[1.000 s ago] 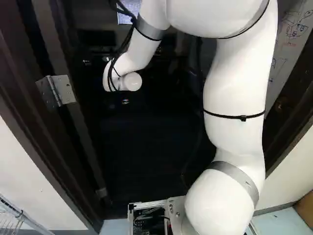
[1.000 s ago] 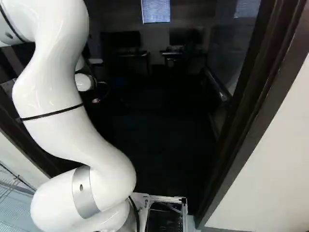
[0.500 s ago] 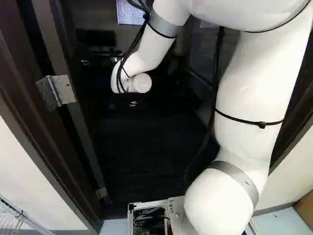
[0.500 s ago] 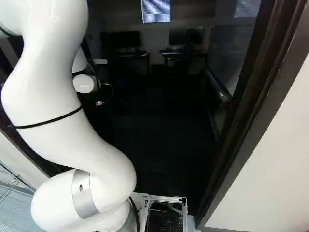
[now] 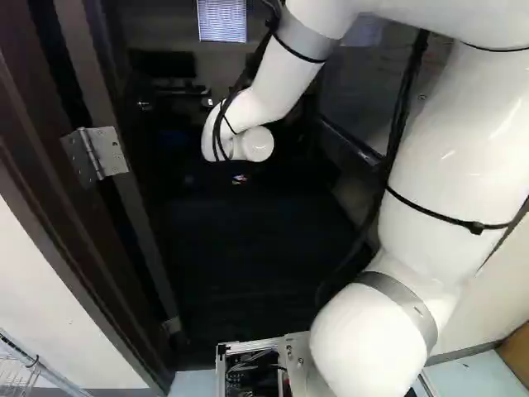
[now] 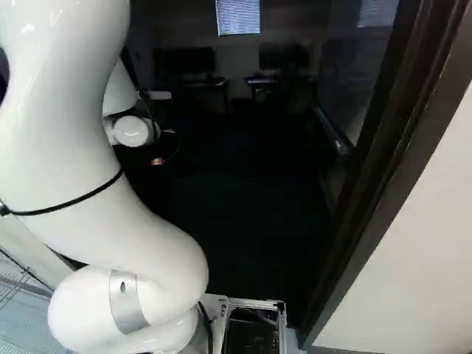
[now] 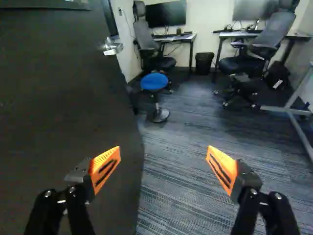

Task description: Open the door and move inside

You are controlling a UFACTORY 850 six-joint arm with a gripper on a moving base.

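Seen small in the left base view, the gripper (image 5: 240, 179) hangs beyond the doorway at the arm's far end. In the wrist view the gripper (image 7: 164, 157) is open, its orange-padded fingers wide apart with nothing between them. The dark door (image 7: 63, 98) stands open into the room, along one finger's side; whether that finger touches it cannot be told. Its silver handle (image 7: 111, 46) is farther ahead, near the door's far edge. A metal hinge (image 5: 99, 153) shows on the left side of the doorway in the left base view.
Dark door frame (image 6: 391, 177) and pale wall (image 6: 420, 243) bound the doorway in the right base view. Inside are carpet (image 7: 176, 191), a blue stool (image 7: 154, 82), desk chairs (image 7: 252, 58), a bin (image 7: 204, 62), desks and a metal stand (image 7: 288, 110).
The arm has swung rightward in the left base view, carrying the gripper the same way, and its upper arm leans farther out. The base has not moved.
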